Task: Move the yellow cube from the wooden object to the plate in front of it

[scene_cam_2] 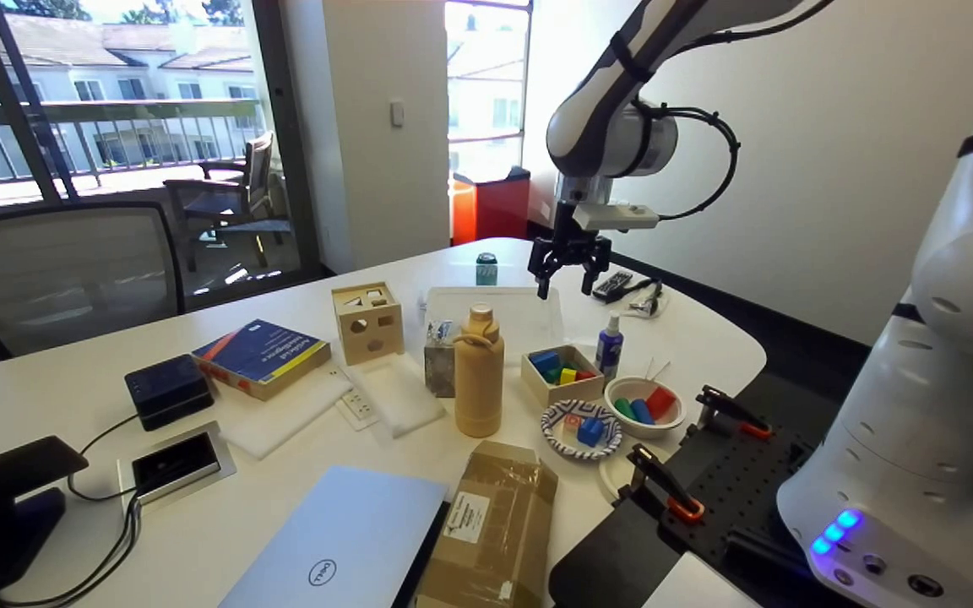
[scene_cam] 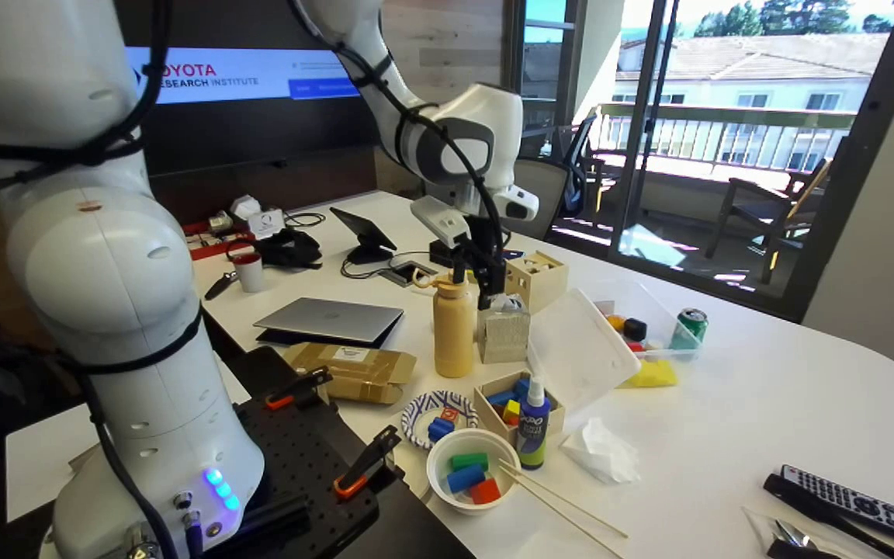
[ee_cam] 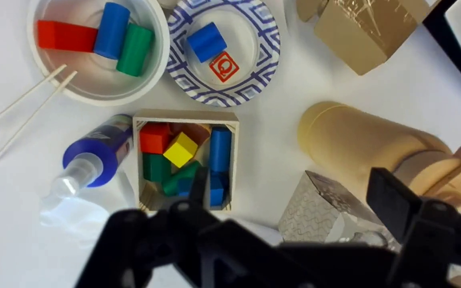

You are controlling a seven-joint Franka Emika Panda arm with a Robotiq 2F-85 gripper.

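The small yellow cube lies among coloured blocks in the open pale wooden box. It also shows in both exterior views, inside the wooden box. The plate has a blue-patterned rim and sits beside the box; it holds a blue block and a red-marked letter block. The plate also shows in both exterior views. My gripper is open and empty, high above the table. It shows in both exterior views, apart from box and plate.
A white bowl with blocks and chopsticks adjoins the plate. A spray bottle stands beside the box. A tall tan bottle and patterned tissue box stand nearby. A cardboard package, laptop and shape-sorter surround these.
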